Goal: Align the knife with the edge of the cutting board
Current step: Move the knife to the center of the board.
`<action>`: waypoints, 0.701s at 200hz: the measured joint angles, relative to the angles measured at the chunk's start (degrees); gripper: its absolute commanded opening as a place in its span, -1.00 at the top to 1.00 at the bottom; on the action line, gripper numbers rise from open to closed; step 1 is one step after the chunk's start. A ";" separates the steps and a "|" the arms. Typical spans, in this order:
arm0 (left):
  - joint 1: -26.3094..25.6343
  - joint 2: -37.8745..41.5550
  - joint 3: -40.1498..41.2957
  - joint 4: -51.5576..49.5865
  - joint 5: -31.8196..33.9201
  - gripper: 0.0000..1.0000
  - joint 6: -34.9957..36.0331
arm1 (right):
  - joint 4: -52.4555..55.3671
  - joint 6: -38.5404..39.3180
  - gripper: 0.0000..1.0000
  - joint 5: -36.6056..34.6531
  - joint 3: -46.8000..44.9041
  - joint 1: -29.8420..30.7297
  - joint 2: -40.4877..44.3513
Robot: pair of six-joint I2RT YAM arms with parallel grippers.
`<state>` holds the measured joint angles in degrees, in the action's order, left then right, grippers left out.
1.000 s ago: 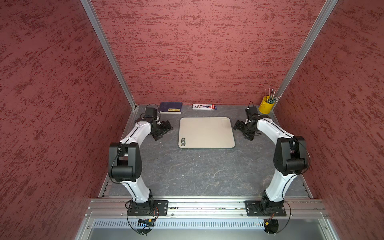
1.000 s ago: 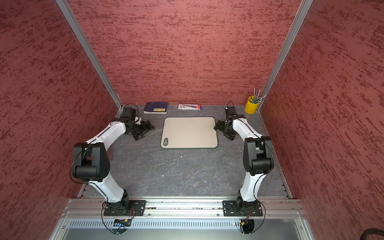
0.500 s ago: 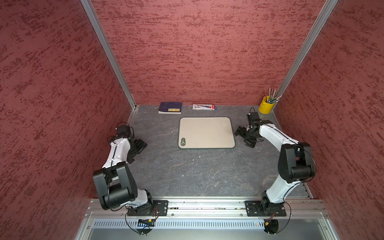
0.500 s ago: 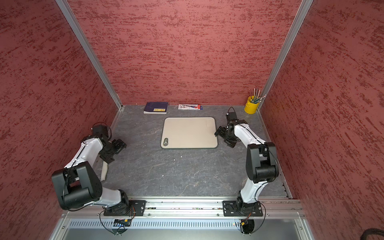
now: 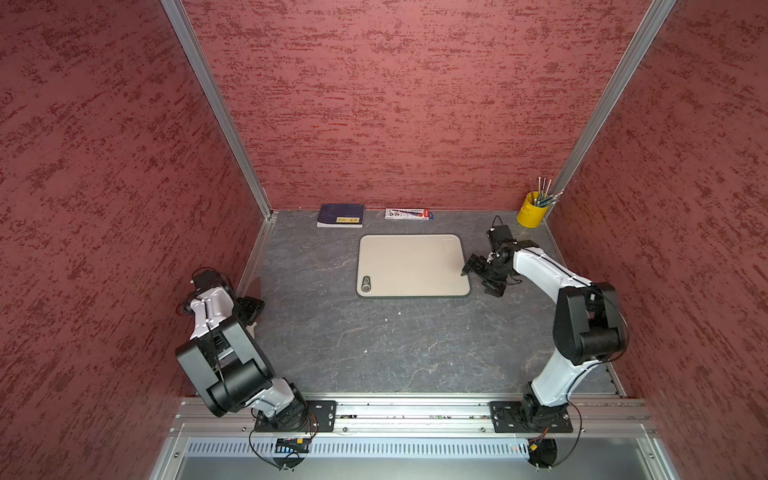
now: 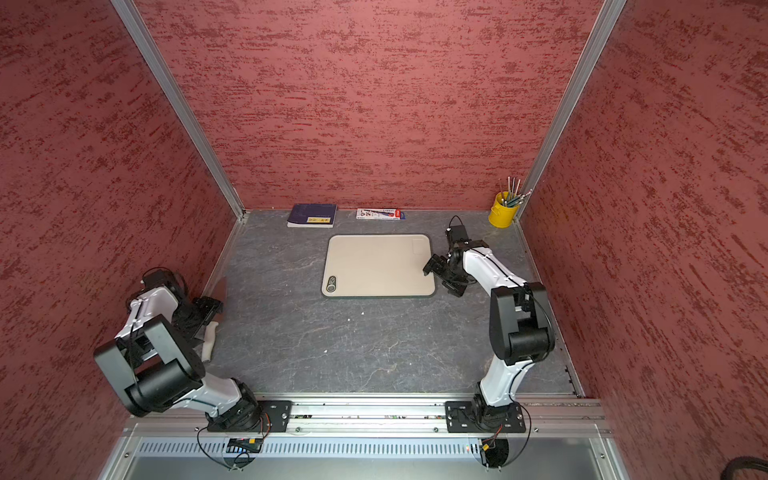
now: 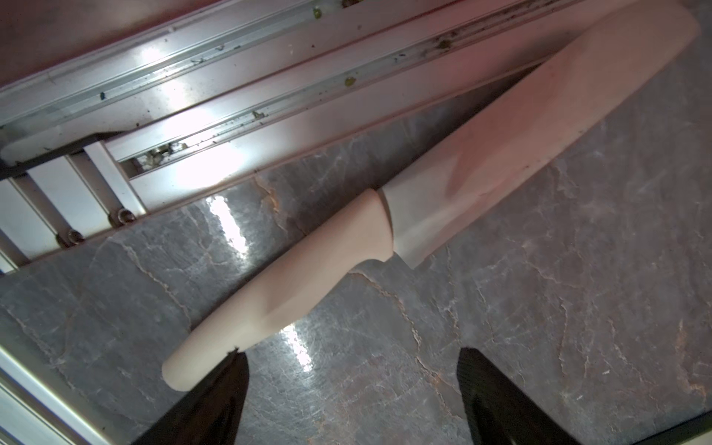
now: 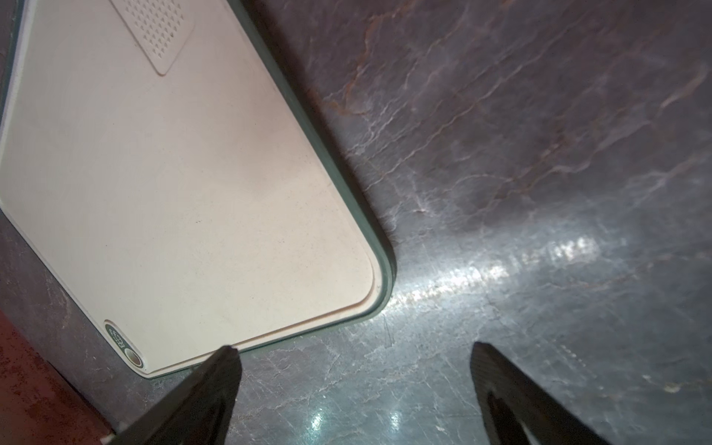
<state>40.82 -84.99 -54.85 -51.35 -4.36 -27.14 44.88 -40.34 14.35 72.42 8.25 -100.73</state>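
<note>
Left wrist view: left gripper [image 7: 352, 352], beside the cutting board [image 5: 411, 266] a second ago, now hangs spread wide and empty over the knife [image 7: 424, 192] by the left-side rail [image 7: 231, 77]; right gripper [image 8: 352, 346], likewise spread and empty, stays at the board's right edge.

grey stone-patterned tabletop [image 5: 374, 345] enclosed by red textured walls [image 5: 395, 104]. along the back wall: a dark blue book [image 5: 340, 215] with a yellow label, lying flat; near it, apart, a flat white-and-red packet [image 5: 408, 214]; in the far right corner, a yellow cup [image 5: 530, 214] holding thin metal rods [image 5: 542, 193]. an aluminium rail [image 5: 395, 415] runs along the front edge.
</note>
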 measured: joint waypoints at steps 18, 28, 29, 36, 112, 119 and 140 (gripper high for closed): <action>1.44 -1.90 0.13 0.52 -0.94 -0.77 0.00 | 0.00 -0.04 -0.97 0.24 0.00 0.22 -0.13; 2.16 -3.19 0.13 0.94 -1.55 -0.77 -0.02 | 0.00 -0.09 -0.97 0.42 0.00 0.28 -0.13; 2.21 -3.26 0.13 0.96 -1.64 -0.77 -0.02 | 0.00 -0.09 -0.96 0.44 0.00 0.28 -0.13; 2.73 -4.02 0.11 1.20 -2.05 -0.77 -0.07 | 0.00 -0.17 -0.96 0.52 0.00 0.31 -0.13; 4.50 -4.76 0.13 5.40 -6.32 -0.48 -3.56 | 0.20 -0.42 -0.97 1.25 -0.15 0.33 -0.13; 4.50 -4.50 0.59 6.19 -6.34 -0.42 -4.09 | 0.20 -0.46 -0.96 1.38 -0.26 0.33 -0.13; 4.44 -2.95 2.34 8.04 -5.92 -0.27 -5.25 | 0.22 -0.66 -0.96 1.84 -0.81 0.33 -0.13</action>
<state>45.25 -87.94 -52.51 -43.31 -10.28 -32.38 45.10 -40.99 16.19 71.61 8.58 -100.86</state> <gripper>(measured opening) 0.671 0.983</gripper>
